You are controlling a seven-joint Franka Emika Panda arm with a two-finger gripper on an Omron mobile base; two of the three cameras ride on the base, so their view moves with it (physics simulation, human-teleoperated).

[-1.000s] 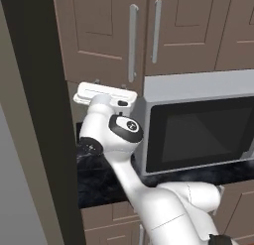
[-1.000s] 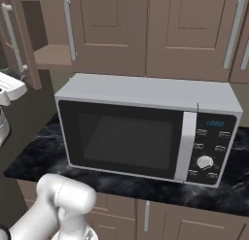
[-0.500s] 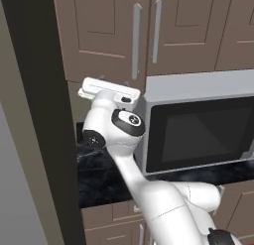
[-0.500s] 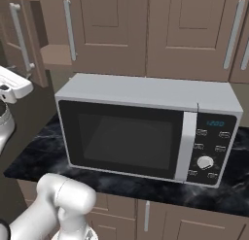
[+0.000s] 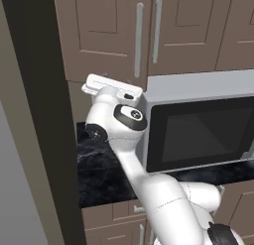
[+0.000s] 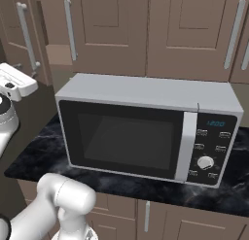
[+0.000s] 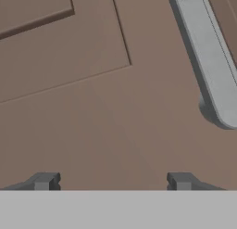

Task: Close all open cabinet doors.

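Dark marble counter [image 6: 36, 154] under a silver microwave [image 6: 146, 125], taupe wall cabinets above. Gripper [image 7: 112, 181] spread wide, empty, fingertips [image 7: 44, 181] right up against a cabinet door [image 7: 92, 121], beside the lower end of its bar handle [image 7: 208, 56]. That door [image 5: 101, 35] up left of the microwave.

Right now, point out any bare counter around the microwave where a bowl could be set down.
The best patch is the dark counter left of the microwave, bordered by the tall dark panel, though the arm hangs over it. A narrow strip runs along the front edge below the microwave. The far right corner is cramped.
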